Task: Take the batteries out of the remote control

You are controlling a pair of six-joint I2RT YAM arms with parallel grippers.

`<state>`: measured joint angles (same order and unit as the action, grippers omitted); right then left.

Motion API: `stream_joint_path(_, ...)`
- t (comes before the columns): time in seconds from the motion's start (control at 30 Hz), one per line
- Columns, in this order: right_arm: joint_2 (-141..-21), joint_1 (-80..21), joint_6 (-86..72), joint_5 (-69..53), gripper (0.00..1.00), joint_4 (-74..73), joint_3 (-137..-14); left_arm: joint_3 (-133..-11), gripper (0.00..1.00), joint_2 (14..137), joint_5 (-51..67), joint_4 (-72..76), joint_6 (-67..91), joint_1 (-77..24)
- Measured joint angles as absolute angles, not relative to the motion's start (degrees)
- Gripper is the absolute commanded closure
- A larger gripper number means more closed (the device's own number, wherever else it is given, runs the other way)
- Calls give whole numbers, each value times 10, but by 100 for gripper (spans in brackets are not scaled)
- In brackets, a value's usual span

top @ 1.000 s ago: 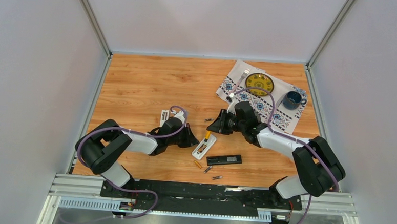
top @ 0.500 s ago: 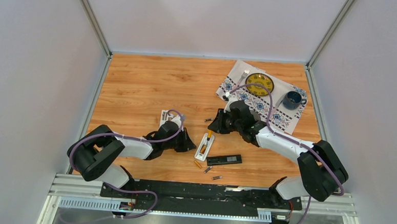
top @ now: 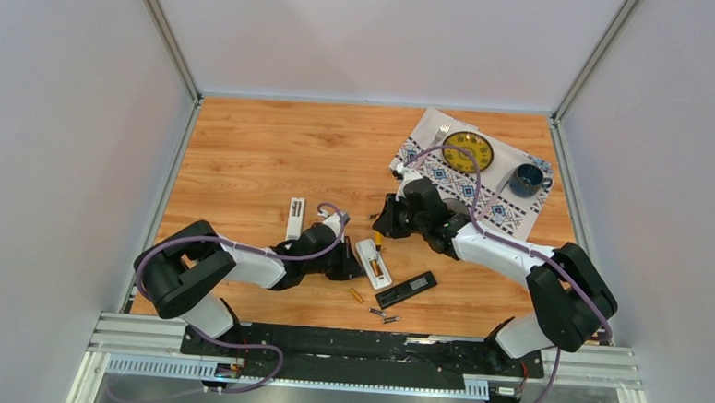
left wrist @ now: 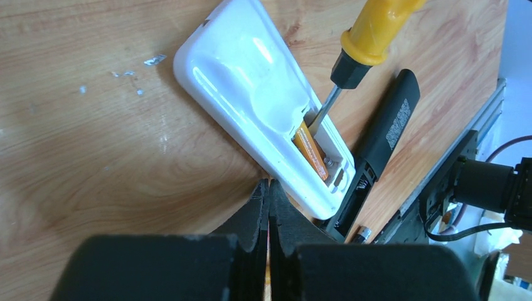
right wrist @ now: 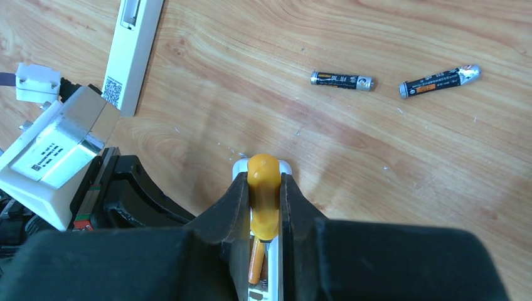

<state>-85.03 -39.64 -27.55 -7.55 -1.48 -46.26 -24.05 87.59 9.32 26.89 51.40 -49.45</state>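
As the right hand (right wrist: 264,188) clamps the screwdriver (left wrist: 361,47), the left hand (left wrist: 268,194), pressed together, has reached the remote (left wrist: 244,81).

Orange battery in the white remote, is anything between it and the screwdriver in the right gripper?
Nothing visible. The compartment is uncovered, and the screwdriver held by the right gripper has its tip at the orange battery in the white remote.

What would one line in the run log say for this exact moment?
step: prying | right hand: shut on screwdriver, tip in bay of white remote, at orange battery | left hand: shut, beside remote
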Motion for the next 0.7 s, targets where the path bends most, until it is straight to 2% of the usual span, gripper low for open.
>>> stream_joint_path(0.5, -851, -396, -243, -90, 100, -24, -471, -246, 100, 898, 102, 296, 530, -510)
stream_joint_path(0.7, -826, -384, -279, -99, 100, -17, -432, -249, 100, 904, 101, 298, 537, -511)
